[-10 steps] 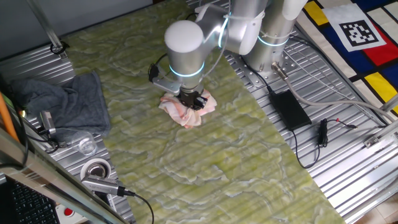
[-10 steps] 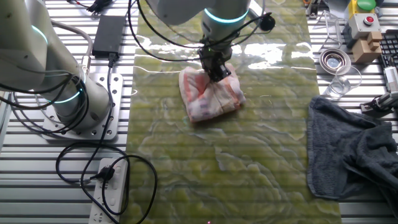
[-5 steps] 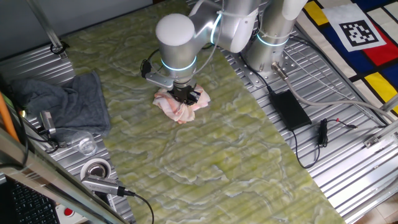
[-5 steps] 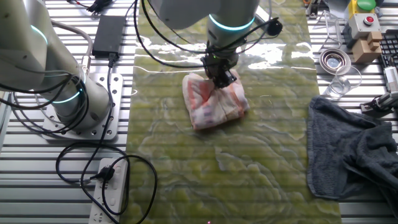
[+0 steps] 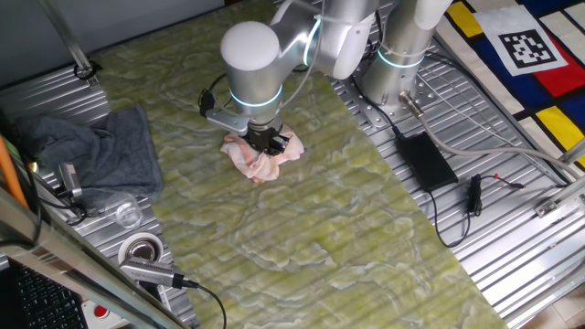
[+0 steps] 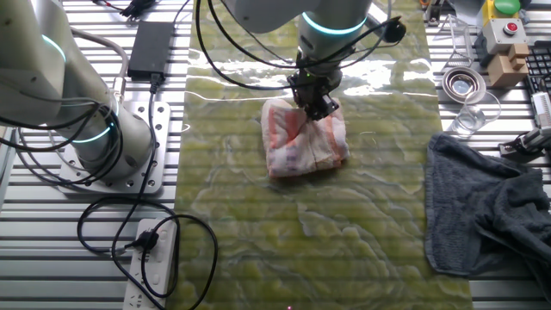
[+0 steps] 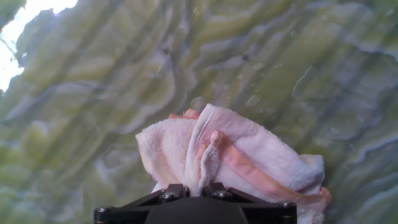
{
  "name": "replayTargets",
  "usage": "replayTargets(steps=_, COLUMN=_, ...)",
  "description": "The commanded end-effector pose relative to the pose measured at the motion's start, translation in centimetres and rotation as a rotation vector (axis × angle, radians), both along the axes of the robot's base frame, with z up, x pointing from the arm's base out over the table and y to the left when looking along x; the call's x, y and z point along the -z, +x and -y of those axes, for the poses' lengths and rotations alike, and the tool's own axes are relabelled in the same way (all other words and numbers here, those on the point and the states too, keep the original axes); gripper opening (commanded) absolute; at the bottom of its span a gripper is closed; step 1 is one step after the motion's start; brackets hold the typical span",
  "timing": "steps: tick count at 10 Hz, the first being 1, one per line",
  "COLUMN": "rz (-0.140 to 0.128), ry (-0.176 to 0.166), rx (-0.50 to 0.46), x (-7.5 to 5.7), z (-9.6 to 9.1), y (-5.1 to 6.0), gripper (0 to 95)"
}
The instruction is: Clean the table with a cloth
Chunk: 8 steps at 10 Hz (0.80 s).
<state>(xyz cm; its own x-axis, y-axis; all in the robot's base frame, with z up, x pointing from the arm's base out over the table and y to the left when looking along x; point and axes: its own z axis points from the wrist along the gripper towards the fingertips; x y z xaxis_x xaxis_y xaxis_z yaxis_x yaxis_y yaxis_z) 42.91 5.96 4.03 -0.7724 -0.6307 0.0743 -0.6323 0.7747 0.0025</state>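
Because wiping needs the fabric pressed flat and dragged, the gripper (image 6: 315, 105) is clamped on a raised fold of the cloth (image 6: 304, 138), whose bunched body lies on the marbled bench (image 6: 344, 241) near its middle. Pinching one edge probably lets the rest trail as a pad.

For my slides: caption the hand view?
Gripper pinching a bunched pink-and-white striped towel against the yellow-green marbled table.

Pink-white cloth (image 6: 306, 142) bunched on marbled table (image 6: 344, 241) — orange stripes.
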Motion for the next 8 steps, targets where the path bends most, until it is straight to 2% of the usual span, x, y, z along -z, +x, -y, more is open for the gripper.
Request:
replayTargets(steps=1, rz=0.001, ry=-0.001, rx=0.025, x=0.13, z=-0.10, y=0.04, gripper=0.0)
replayTargets(steps=6, rz=0.004, ry=0.026, rx=0.057, x=0.13, z=-0.10, y=0.04, gripper=0.0)
replayTargets(steps=8, rz=0.002, ry=0.024, rx=0.059, x=0.13, z=-0.10, y=0.04, gripper=0.0)
